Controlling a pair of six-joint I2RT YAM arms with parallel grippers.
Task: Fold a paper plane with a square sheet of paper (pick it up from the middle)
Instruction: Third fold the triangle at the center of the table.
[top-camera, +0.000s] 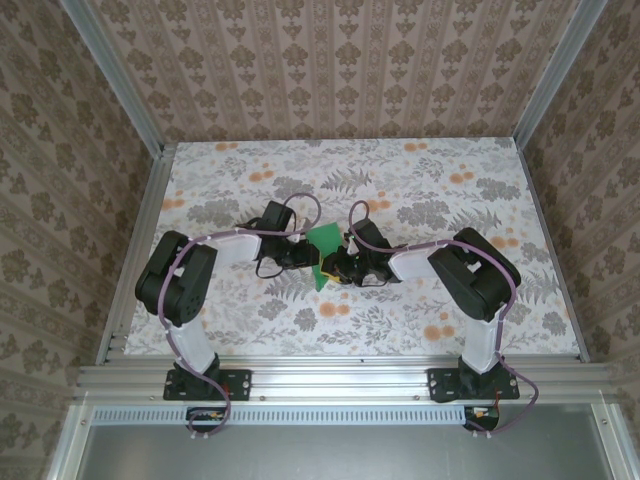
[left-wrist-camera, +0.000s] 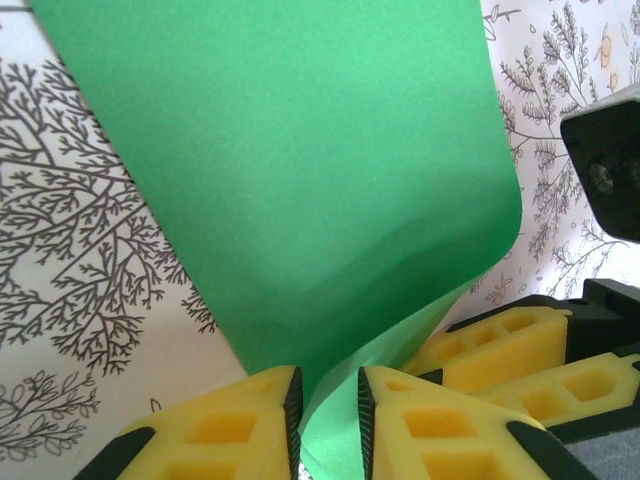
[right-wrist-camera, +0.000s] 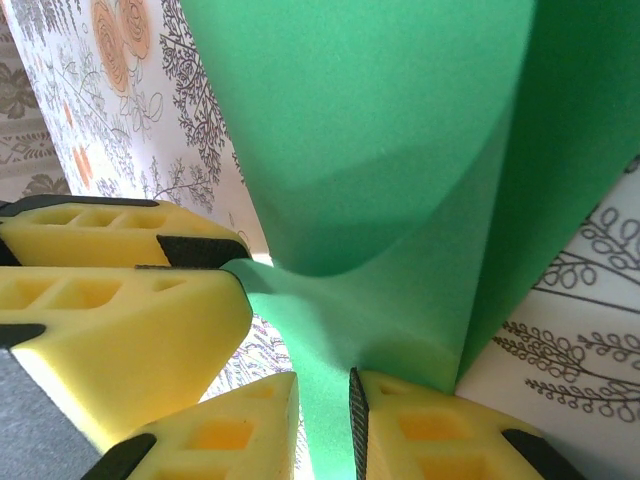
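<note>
Both claws are on the square sheet of paper (top-camera: 322, 248), right over the middle of the table (top-camera: 250, 170); the left claw (left-wrist-camera: 328, 405) has its yellow fingers (left-wrist-camera: 230, 430) drawn nearly together with the green sheet's lower edge not yet nipped between them; the right claw (right-wrist-camera: 322, 410) is part open around the same edge just alongside, its jaws just as narrow. The sheet rises from the two claws in a loose curl, bent rather than flat, above the table's floral surface; whether its lowest corner touches the table, I cannot tell.
</note>
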